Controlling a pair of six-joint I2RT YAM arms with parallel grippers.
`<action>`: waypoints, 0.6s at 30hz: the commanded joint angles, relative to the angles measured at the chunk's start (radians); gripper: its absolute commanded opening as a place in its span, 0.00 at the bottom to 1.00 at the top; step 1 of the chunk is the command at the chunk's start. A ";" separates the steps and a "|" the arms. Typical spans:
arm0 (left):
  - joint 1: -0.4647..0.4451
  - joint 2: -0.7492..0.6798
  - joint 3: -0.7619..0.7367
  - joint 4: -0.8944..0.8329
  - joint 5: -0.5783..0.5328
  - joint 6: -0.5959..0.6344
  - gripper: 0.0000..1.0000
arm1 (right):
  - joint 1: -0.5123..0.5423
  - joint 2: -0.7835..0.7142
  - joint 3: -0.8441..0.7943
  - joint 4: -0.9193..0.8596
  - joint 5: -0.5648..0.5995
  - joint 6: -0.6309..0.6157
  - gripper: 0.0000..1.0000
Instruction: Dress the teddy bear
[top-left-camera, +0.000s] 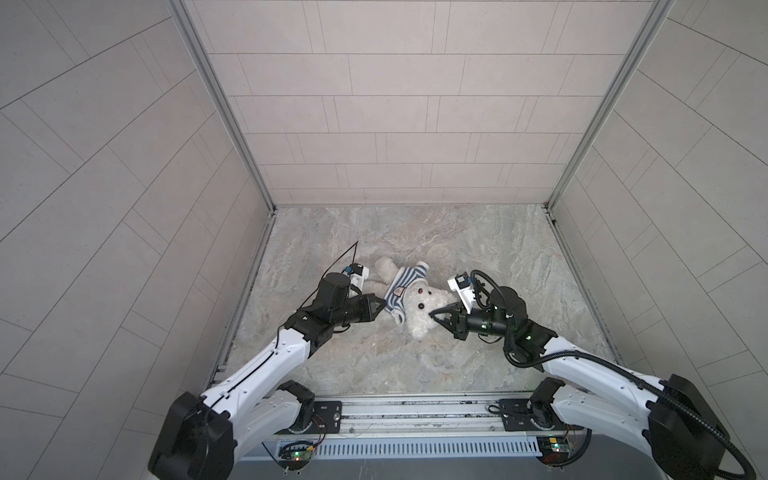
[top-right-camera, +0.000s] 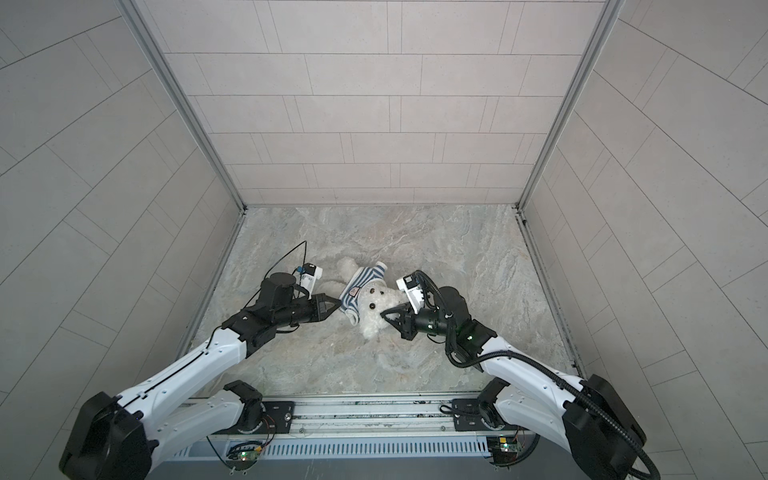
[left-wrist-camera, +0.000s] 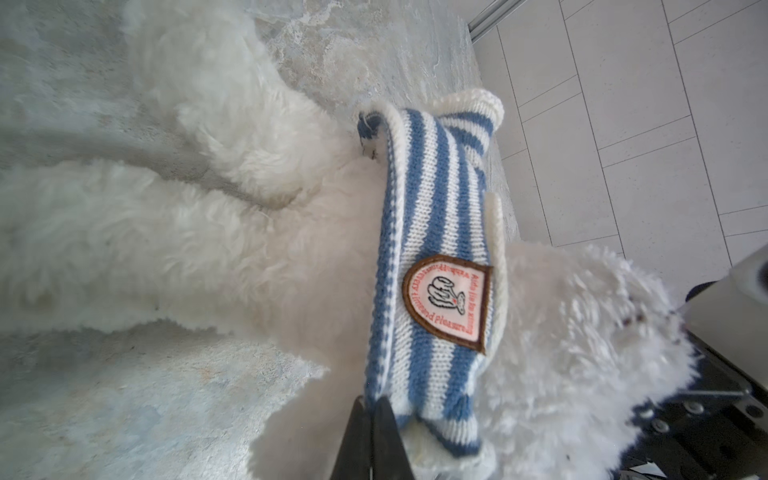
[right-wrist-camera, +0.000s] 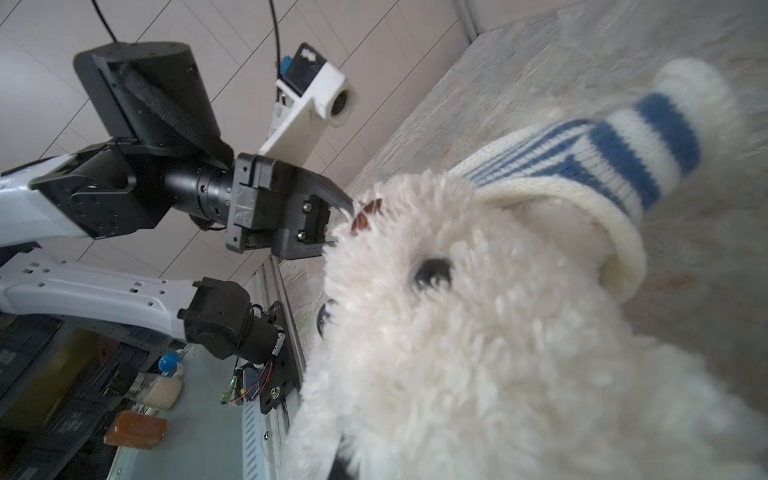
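The teddy bear (top-left-camera: 419, 316) (top-right-camera: 371, 320) lies on its back on the marble floor, head toward the near side and legs toward the far left. A blue-and-white striped shirt (top-left-camera: 402, 286) (top-right-camera: 362, 283) is bunched round its neck and upper chest, badge (left-wrist-camera: 449, 303) showing. My left gripper (top-left-camera: 382, 302) (top-right-camera: 337, 306) (left-wrist-camera: 371, 405) is shut, its tips pinching the shirt's (left-wrist-camera: 432, 216) lower hem. My right gripper (top-left-camera: 434, 314) (top-right-camera: 384, 314) is shut on fur at the side of the bear's head (right-wrist-camera: 457, 332). In the right wrist view the fur hides its jaws.
Tiled walls close in the floor (top-left-camera: 415, 232) on the left, back and right. A metal rail (top-left-camera: 415, 411) with the arm bases runs along the near edge. One shirt sleeve (right-wrist-camera: 648, 129) sticks out past the bear's head.
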 joint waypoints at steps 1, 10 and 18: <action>0.006 -0.067 -0.015 -0.107 0.003 0.052 0.00 | -0.013 -0.070 0.023 -0.056 0.168 -0.005 0.00; 0.007 -0.076 -0.101 -0.126 -0.004 0.081 0.00 | 0.019 -0.165 0.034 -0.005 0.291 0.110 0.00; 0.008 -0.033 -0.116 -0.085 -0.226 0.077 0.00 | 0.033 -0.195 0.042 0.062 0.332 0.273 0.00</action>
